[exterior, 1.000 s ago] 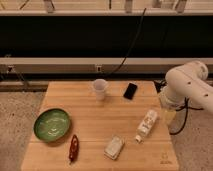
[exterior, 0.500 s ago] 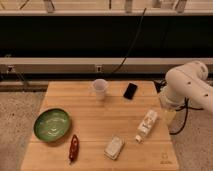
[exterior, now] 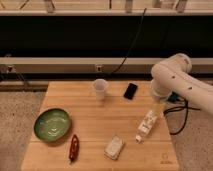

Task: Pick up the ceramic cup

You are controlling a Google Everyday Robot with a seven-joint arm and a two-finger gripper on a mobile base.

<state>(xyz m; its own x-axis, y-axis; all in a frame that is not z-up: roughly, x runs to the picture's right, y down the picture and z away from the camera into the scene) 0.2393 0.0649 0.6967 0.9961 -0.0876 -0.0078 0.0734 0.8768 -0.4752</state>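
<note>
The ceramic cup (exterior: 100, 89) is seen upright near the back edge of the wooden table (exterior: 95, 120), left of a black phone (exterior: 130, 90) and well apart from everything else. It is judged to be light, rigid and breakable, with a smooth glazed wall that could slip between hard fingers. No handle is visible, and the body tapers toward the base, so a grip across the upper wall just under the rim is judged safest. A grip lower down might squeeze the cup upward and out.

The end effector (exterior: 158, 106) is held at the right side of the table, high above a white labelled bottle (exterior: 145, 126), well apart from the cup. Its jaws are set wide, and nothing is held in them.

The table top is flat planked wood, likely to offer fair friction. A green bowl (exterior: 52, 124), a dark red elongated object (exterior: 74, 148) and a pale packet (exterior: 114, 147) are laid toward the front. Speckled flooring (exterior: 15, 115) is seen around the table, and a black cable (exterior: 131, 47) is hung down the dark wall behind.
</note>
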